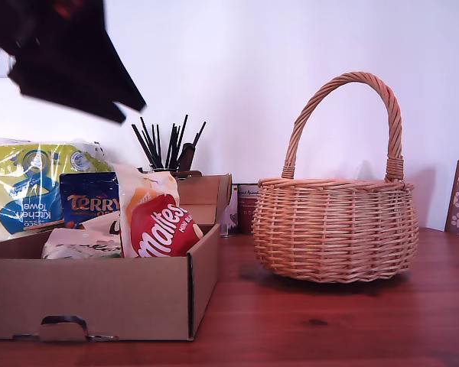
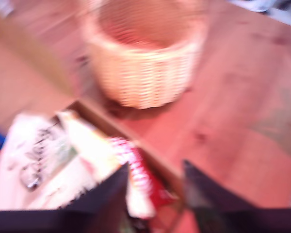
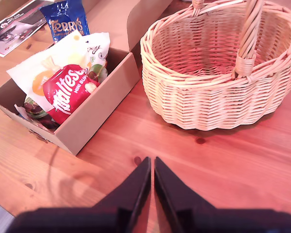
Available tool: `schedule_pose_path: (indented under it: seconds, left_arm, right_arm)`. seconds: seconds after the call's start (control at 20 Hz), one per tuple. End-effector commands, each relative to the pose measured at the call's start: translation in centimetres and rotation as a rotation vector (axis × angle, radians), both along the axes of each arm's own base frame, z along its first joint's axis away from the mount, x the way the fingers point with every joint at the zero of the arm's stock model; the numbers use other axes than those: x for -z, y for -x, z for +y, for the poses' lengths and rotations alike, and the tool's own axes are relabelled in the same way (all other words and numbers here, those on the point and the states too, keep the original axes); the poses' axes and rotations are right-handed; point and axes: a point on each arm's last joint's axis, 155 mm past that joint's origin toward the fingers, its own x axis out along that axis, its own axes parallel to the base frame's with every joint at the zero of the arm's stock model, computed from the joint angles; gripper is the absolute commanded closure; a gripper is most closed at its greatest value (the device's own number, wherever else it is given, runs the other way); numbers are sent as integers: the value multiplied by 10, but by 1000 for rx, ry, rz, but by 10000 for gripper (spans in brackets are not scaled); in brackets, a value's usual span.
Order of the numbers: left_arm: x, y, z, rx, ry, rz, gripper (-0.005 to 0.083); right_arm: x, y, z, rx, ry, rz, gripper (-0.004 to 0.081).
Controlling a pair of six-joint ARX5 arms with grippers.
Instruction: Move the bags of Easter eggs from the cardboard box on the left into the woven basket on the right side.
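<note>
Exterior view: the cardboard box (image 1: 99,294) sits at this view's left on the wooden table (image 1: 329,321), holding the red Maltesers bag (image 1: 157,222), the blue Terry's bag (image 1: 90,200) and a white-and-green bag (image 1: 80,243); the woven basket (image 1: 335,229) stands apart at this view's right. My first gripper (image 2: 155,187), blurred, hangs with jaws spread above the box's pouches. My second gripper (image 3: 152,179) is clenched, holding nothing, over bare table.

Bright, washed-out backdrop; first wrist view blurred — others sharp.
</note>
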Motion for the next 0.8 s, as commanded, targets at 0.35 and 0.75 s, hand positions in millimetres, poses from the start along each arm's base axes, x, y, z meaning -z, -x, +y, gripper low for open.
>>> schedule_pose_path:
  seconds: [0.35, 0.75]
  left_arm:
    - [41, -44, -16, -137, -72, 106, -7]
    - [94, -47, -16, -173, -165, 252, -5]
  right_arm:
    - [-8, 0, 3, -26, 14, -35, 782]
    - [-8, 12, 18, -148, 38, -55, 782]
